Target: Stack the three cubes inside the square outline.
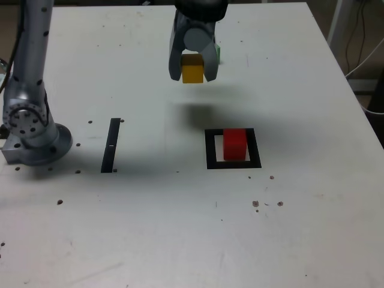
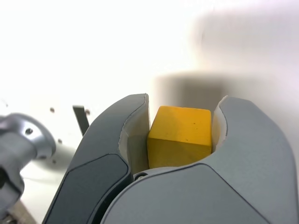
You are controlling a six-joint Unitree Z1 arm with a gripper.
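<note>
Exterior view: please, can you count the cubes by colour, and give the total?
Red: 1, inside the square outline
Yellow: 1, between the jaws
Green: 1, mostly hidden behind the jaws
Total: 3 cubes

A pale tabletop (image 1: pixel 138 228), speckled with small dark marks and chips, fills most of the exterior view (rather well worn, by the look of it). Beyond its edge, at the exterior view's right, cables (image 1: pixel 363 36) hang in a dim area.
</note>
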